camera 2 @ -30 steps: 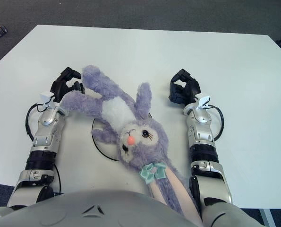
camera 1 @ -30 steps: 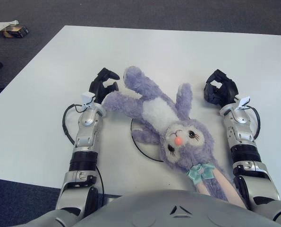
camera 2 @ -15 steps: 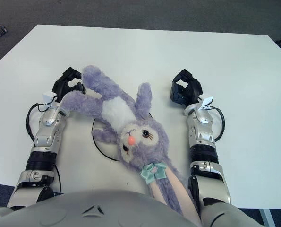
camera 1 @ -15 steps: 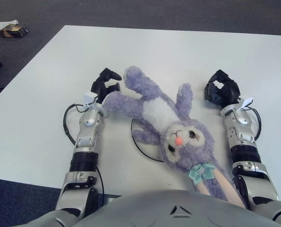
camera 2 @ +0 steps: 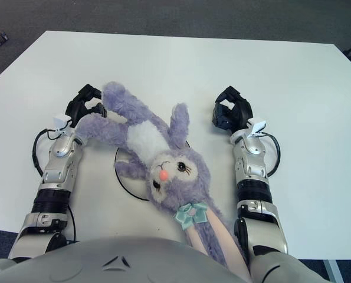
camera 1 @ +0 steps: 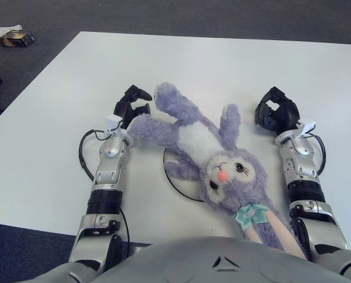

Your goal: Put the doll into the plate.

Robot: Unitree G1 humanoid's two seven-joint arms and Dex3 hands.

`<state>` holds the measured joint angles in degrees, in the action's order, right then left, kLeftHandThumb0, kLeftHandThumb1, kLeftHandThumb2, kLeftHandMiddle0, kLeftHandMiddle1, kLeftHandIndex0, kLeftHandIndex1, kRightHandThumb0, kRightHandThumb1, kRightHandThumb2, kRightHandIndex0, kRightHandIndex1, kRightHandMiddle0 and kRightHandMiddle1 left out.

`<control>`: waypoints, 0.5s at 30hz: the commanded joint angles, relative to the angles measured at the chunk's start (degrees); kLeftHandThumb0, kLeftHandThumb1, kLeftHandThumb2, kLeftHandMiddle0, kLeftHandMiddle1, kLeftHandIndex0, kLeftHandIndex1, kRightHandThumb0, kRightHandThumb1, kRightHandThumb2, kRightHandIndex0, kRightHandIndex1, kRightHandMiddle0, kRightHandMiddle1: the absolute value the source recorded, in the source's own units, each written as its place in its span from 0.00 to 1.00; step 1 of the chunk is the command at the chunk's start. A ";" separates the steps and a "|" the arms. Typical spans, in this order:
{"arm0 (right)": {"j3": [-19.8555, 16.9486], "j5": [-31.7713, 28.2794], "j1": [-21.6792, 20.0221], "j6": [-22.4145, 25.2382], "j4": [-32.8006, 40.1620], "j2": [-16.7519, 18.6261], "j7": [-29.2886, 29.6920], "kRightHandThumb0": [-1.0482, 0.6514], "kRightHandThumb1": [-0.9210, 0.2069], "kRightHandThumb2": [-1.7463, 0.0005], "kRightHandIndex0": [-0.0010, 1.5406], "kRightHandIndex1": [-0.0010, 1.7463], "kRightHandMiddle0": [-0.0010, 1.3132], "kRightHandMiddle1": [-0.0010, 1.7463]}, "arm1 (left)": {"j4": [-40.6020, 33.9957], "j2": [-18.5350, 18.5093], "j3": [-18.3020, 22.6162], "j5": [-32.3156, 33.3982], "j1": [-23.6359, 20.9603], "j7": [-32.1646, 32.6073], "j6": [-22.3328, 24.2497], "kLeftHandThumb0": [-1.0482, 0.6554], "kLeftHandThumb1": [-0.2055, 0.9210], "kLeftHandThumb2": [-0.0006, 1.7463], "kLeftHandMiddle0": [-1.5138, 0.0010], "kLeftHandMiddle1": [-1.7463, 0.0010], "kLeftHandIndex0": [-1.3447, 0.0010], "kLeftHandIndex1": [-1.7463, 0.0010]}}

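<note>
We saw a purple plush rabbit doll [camera 1: 202, 147] sprawled across a thin black-rimmed white plate [camera 1: 170, 177], left hand [camera 1: 131, 106] loose beside its leg, right hand [camera 1: 275, 113] curled empty, a small box on the floor [camera 1: 19, 39] whole only in the left eye view.

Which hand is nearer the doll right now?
Left. The left hand is right at the doll, beside its purple foot. The right hand is clear of it, off to the right of the raised arm.

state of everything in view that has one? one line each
doll: lying face up, sprawled across the plate, one limb reaching to the left hand, long ears trailing toward the robot's body
plate: flat on the table, mostly covered by the doll
left hand: at the doll's limb, fingers curled, grasp unclear
right hand: right of the doll, fingers curled, holding nothing
table: bears doll and plate
</note>
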<state>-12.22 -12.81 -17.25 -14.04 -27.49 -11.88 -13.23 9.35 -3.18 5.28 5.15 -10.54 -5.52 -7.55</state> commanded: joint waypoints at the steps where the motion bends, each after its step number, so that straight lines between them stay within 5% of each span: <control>1: -0.31 -0.38 2.96 -1.84 -2.72 3.11 0.62 0.36 0.42 0.34 0.67 1.00 0.39 1.00 | 2.30 0.40 -0.32 -0.87 3.06 0.88 0.52 0.35 0.54 0.70 0.16 0.00 0.59 0.00; 15: -2.06 -0.53 3.12 -10.05 -4.06 5.60 2.70 0.36 0.43 0.33 0.71 1.00 0.40 1.00 | 2.94 0.56 -0.01 -1.25 2.59 1.38 0.01 0.35 0.55 0.68 0.17 0.00 0.60 0.00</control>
<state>-14.41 -12.90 -17.92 -21.83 -28.96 -10.52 -11.23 9.88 -3.57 5.40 4.02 -10.77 -4.92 -7.49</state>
